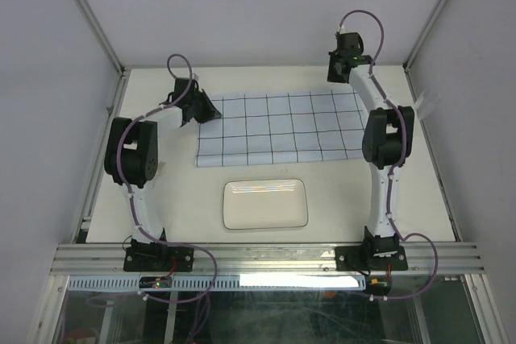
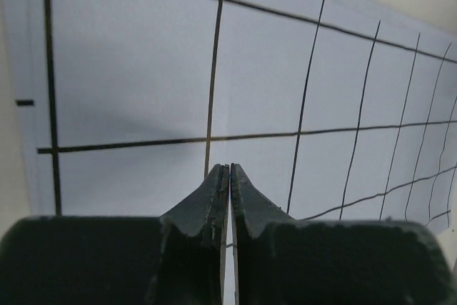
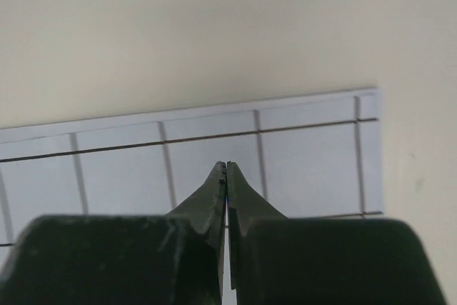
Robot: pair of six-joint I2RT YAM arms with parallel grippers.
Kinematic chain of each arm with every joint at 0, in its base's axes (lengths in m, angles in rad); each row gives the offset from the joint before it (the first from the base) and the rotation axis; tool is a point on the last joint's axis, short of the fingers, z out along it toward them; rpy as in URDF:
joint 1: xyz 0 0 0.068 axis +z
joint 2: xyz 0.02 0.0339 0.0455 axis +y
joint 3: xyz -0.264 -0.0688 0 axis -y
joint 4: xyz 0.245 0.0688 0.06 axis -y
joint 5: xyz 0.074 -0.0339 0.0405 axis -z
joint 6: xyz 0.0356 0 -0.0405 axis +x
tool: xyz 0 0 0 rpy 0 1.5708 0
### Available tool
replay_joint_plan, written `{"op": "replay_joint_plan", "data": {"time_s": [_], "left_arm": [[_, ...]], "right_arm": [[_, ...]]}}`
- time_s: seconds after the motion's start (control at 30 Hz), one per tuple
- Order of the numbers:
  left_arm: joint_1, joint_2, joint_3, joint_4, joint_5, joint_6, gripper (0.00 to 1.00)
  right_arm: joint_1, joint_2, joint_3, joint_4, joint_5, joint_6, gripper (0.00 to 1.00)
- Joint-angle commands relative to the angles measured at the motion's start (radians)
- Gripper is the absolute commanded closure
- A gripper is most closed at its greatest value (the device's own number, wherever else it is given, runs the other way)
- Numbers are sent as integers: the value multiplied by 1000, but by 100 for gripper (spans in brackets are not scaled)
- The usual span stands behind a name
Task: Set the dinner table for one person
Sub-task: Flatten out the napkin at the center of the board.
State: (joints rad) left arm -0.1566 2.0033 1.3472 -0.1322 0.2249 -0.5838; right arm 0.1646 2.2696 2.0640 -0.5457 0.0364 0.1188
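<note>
The dinner table [image 1: 339,199] is a cream-white top edged with aluminium rails. On its far half a pale-blue cloth [image 1: 274,126] with dark grid lines lies flat. My left gripper [image 1: 213,110] hovers at the cloth's far left corner. In the left wrist view its jaws [image 2: 229,168] stand shut with nothing between them, and the cloth [image 2: 143,69] spreads beyond them. My right gripper [image 1: 340,76] is at the cloth's far right corner. Its tips [image 3: 226,164] are shut and empty over the cloth [image 3: 300,148], with bare table [image 3: 214,48] behind.
A white rectangular plate [image 1: 265,204] sits on the table just in front of the cloth, between the two arm bases. Grey walls and aluminium posts close in the left, right and far sides.
</note>
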Motion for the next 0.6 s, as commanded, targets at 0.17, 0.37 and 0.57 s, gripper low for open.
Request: {"op": "replay_joint_plan", "data": {"time_s": [0.17,0.37,0.57], "left_arm": [[-63,-134,-219,228,66,-99,94],[-82,-173,-303,245,75,-114,94],[-91,-162,-336,260,80,-119,94]], "right_arm": [[-42,-22,31,-243,320,-85,100],[-77,-30,-36,-244,356,-75,100],[-98,-1,-27,-288,430,-72,100]]}}
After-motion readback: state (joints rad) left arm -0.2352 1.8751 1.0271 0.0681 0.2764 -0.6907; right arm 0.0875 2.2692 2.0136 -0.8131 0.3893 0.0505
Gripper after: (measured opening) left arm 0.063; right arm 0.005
